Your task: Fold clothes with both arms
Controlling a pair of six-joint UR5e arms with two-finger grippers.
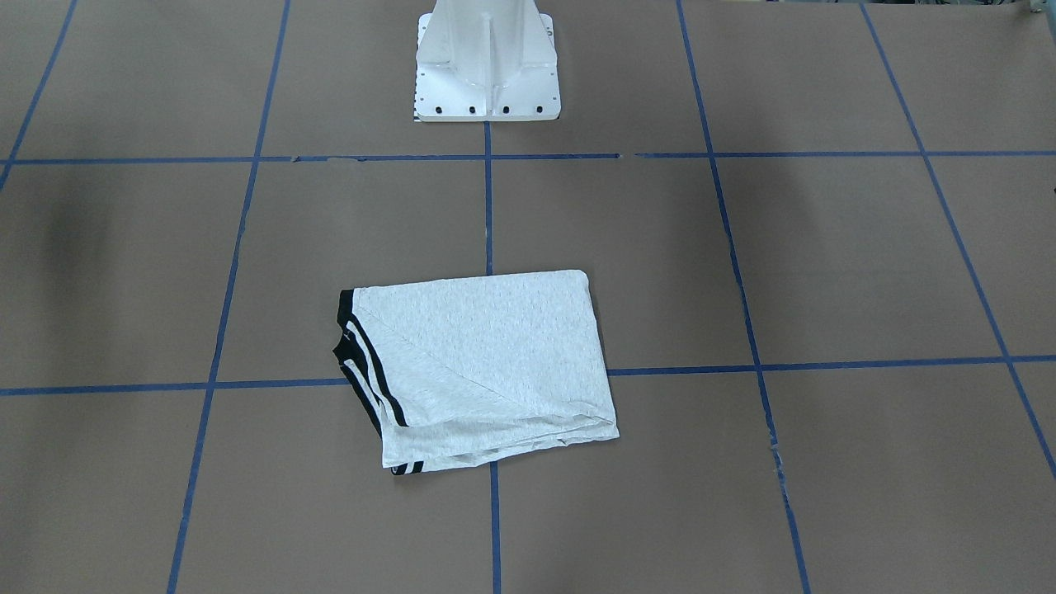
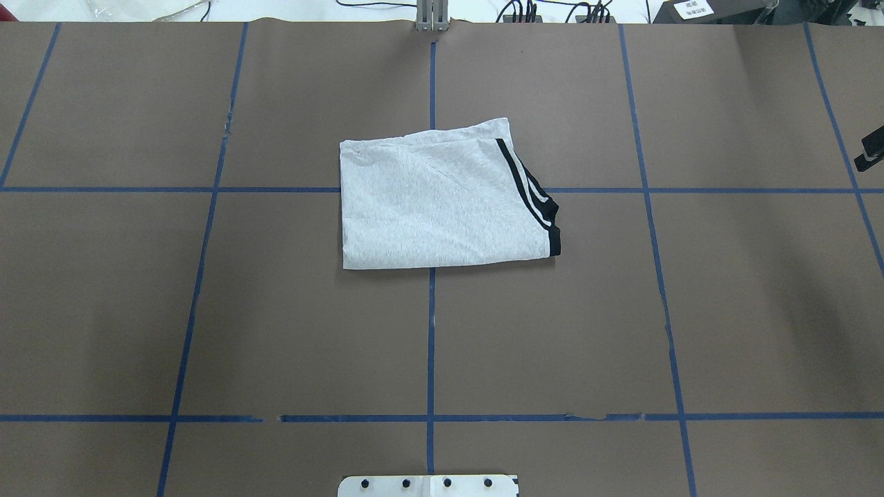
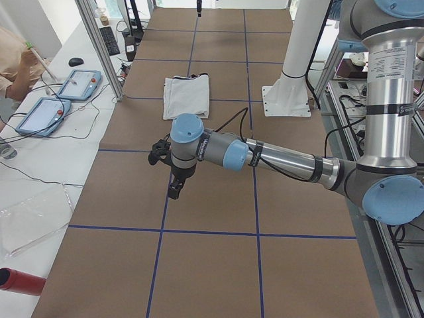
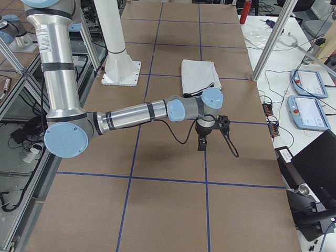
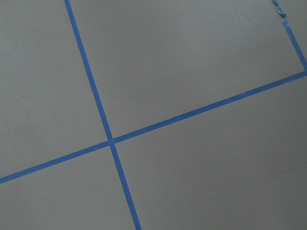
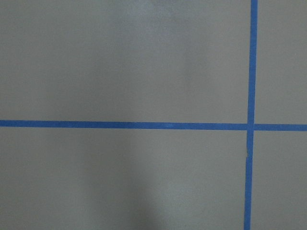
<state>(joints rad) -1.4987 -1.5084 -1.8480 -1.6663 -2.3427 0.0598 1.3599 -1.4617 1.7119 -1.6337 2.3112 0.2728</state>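
The clothes are one light grey T-shirt point(image 1: 487, 363), folded into a flat rectangle at the table's middle, with black stripes along one end point(image 2: 532, 193); its print is hidden. It also shows in both side views point(image 3: 187, 95) point(image 4: 199, 76). The left arm point(image 3: 278, 156) stretches over bare table well away from the shirt, its gripper point(image 3: 173, 192) pointing down. The right arm point(image 4: 136, 113) does the same at the other end, with its gripper point(image 4: 200, 144) pointing down. I cannot tell whether either is open or shut. Only a black sliver of the right gripper point(image 2: 870, 148) shows overhead. Both wrist views hold only brown paper and blue tape.
The white pedestal base point(image 1: 487, 74) stands at the robot's edge of the table. Blue tape lines point(image 2: 431, 331) grid the brown surface. Beyond the far edge is a white bench with two tablets point(image 3: 79, 83), cables, a red cylinder point(image 3: 20, 281) and a person's arm point(image 3: 16, 66).
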